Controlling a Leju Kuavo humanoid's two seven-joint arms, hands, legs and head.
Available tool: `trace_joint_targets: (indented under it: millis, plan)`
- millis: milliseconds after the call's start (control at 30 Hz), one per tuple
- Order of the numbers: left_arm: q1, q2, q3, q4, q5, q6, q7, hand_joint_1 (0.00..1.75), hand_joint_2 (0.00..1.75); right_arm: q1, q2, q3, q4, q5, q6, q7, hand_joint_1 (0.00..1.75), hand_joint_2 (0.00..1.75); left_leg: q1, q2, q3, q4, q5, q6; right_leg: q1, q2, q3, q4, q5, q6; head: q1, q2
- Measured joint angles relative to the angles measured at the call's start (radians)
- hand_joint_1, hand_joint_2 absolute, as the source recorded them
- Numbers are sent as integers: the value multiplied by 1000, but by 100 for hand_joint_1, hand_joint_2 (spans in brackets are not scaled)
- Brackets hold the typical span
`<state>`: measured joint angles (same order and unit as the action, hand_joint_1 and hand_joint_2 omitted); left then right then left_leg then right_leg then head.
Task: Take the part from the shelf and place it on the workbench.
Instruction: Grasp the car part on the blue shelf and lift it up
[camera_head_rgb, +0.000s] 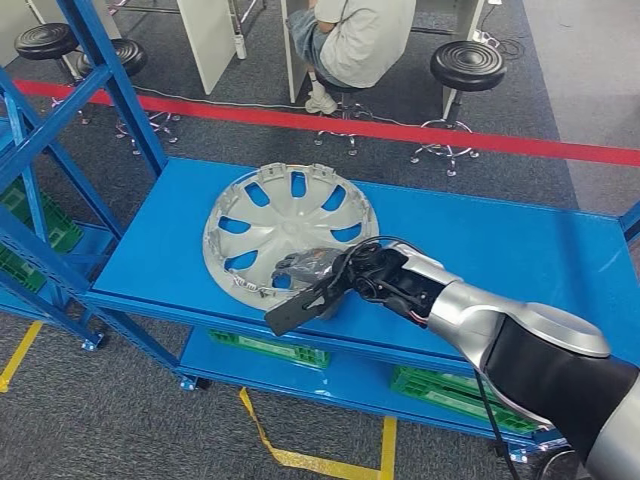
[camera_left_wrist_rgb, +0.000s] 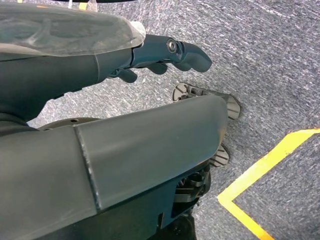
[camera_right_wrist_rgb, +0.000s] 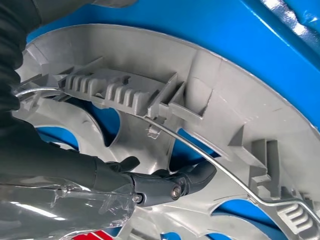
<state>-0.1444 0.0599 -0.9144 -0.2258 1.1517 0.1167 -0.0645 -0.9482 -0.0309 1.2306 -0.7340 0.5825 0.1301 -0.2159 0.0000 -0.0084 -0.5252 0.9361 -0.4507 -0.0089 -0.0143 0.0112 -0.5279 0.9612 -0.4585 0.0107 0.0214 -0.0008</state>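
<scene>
A silver hubcap lies flat, inner face up, on the blue shelf deck, left of its middle. My right hand reaches in from the lower right to the hubcap's near rim. Its dark fingers rest on the ribbed inner face of the hubcap, while a flat black plate at the wrist sticks out past the rim over the shelf's front edge. Nothing shows the hubcap lifted or clamped. My left hand hangs over grey carpet, fingers stretched out and holding nothing.
Blue slanted shelf posts rise at the left. Green pallets sit on the lower deck. Behind a red barrier tape, a person sits among black stools. Yellow tape marks the floor in front.
</scene>
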Motion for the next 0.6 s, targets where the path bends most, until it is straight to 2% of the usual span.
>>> trace_joint_targets:
  millis: [367, 500, 600]
  plan:
    - [0, 0, 0, 0, 0, 0, 0, 0, 0, -1, 0, 0, 4, -2, 2, 0, 2, 175, 0, 0, 0, 0, 0, 0, 0, 0, 0, 0, 0, 0, 0, 0]
    - [-2, 0, 0, 0, 8, 1, 0, 0, 0, -13, 3, 8, 20, -24, 33, -10, 150, 175, 0, 0, 0, 0, 0, 0, 0, 0, 0, 0, 0, 0, 0, 0]
    - [-3, 0, 0, 0, 12, 1, 0, 0, 0, -18, 7, 12, 28, -31, 39, -12, 150, 175, 0, 0, 1, 0, 0, 0, 0, 0, 1, 0, 0, 0, 0, 0]
